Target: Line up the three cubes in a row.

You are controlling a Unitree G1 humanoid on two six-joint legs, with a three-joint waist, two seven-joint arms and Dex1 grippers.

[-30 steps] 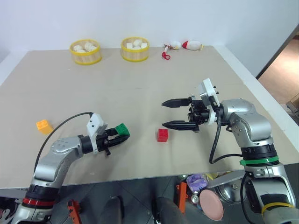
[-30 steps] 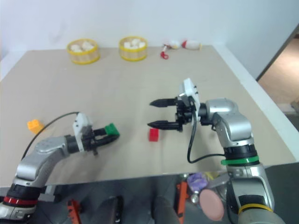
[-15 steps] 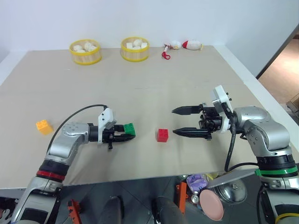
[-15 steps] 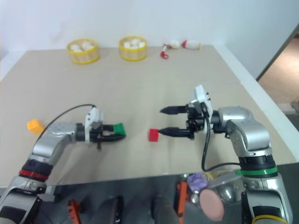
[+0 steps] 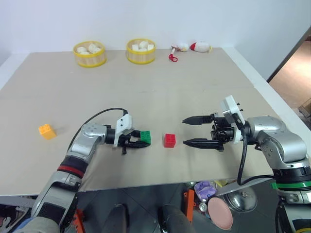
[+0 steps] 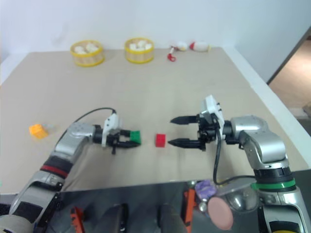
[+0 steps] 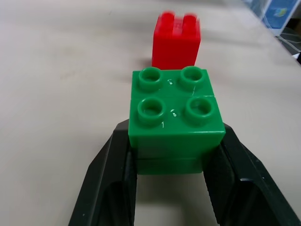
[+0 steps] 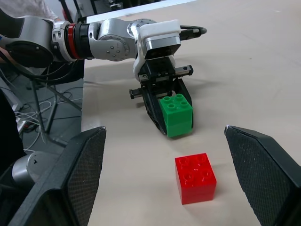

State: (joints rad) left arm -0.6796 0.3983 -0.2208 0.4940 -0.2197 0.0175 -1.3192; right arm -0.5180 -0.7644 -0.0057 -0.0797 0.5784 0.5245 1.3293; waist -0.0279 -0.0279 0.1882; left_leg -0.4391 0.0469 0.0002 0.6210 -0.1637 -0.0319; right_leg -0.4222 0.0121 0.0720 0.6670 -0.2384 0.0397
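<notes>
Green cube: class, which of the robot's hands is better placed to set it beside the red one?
Left. The left hand already grips the green cube near the red cube; the right hand is open, empty.

A broad beige bench point(image 5: 160, 87) with a pale rim takes up most of the scene, its far edge meeting a plain white wall point(image 5: 155, 22) under soft, even light. Along that far edge stand two round yellow baskets point(image 5: 89, 54) holding white lumps, with a few small red and white objects point(image 5: 190, 47) near the far right corner. Past the bench's right side lies a strip of warm brown floor point(image 5: 294, 77), and below the near edge the floor is dark.
</notes>
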